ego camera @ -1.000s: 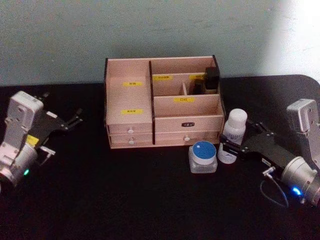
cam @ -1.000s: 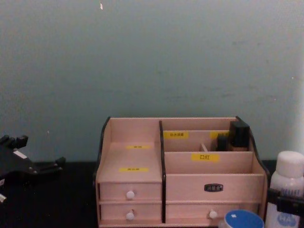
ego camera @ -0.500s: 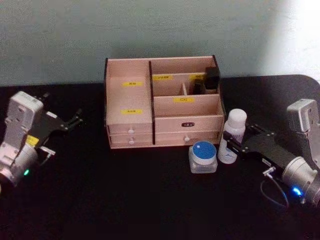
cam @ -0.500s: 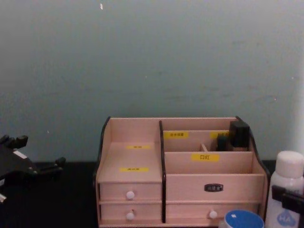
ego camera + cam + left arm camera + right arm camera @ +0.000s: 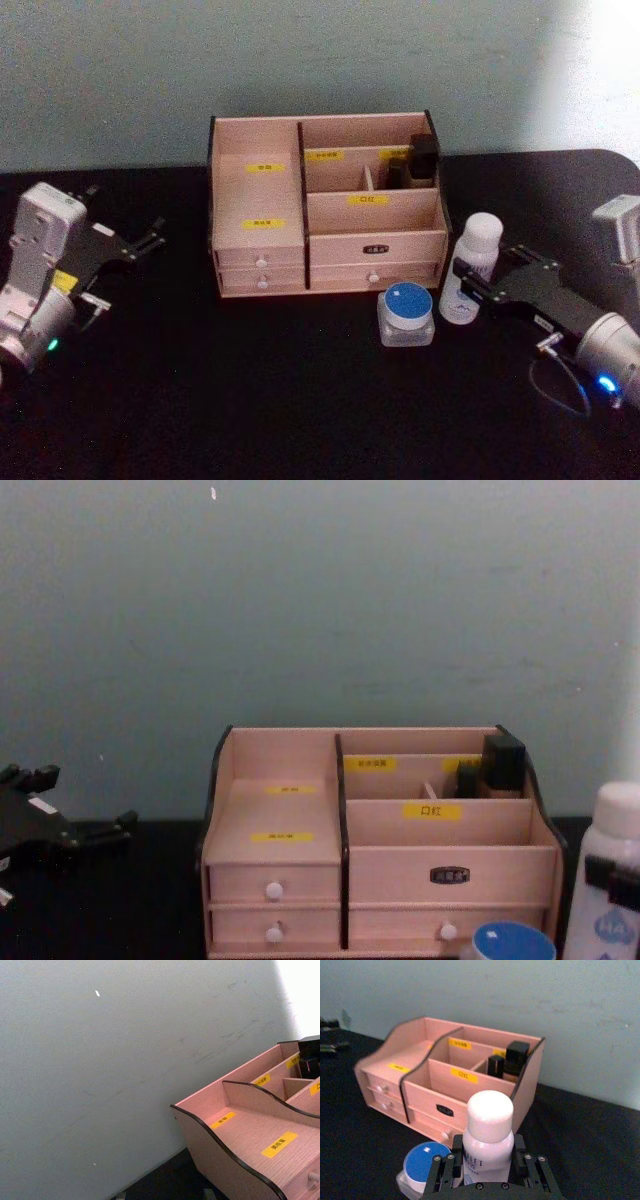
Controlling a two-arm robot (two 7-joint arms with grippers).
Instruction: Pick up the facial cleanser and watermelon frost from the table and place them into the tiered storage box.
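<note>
Cleanser [image 5: 478, 245] stands upright just right of the box [image 5: 375, 245], beside the jar [image 5: 406, 312]. My right claw [image 5: 462, 290] is closed round its upper body, gripping high so it stays steady when lifted. My left claw [image 5: 150, 238] hangs spread and empty over the worktop [image 5: 300, 400], far left.

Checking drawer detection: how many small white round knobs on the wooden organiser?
3, on the light wooden tiered storage box: upper white knob and lower white knob on the left drawers, third knob on the lower right drawer. None seems hidden.

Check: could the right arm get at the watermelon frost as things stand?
Probably not yet: the right end effector is clamped on the facial cleanser, beside the watermelon frost. The left end effector sits parked far left.
</note>
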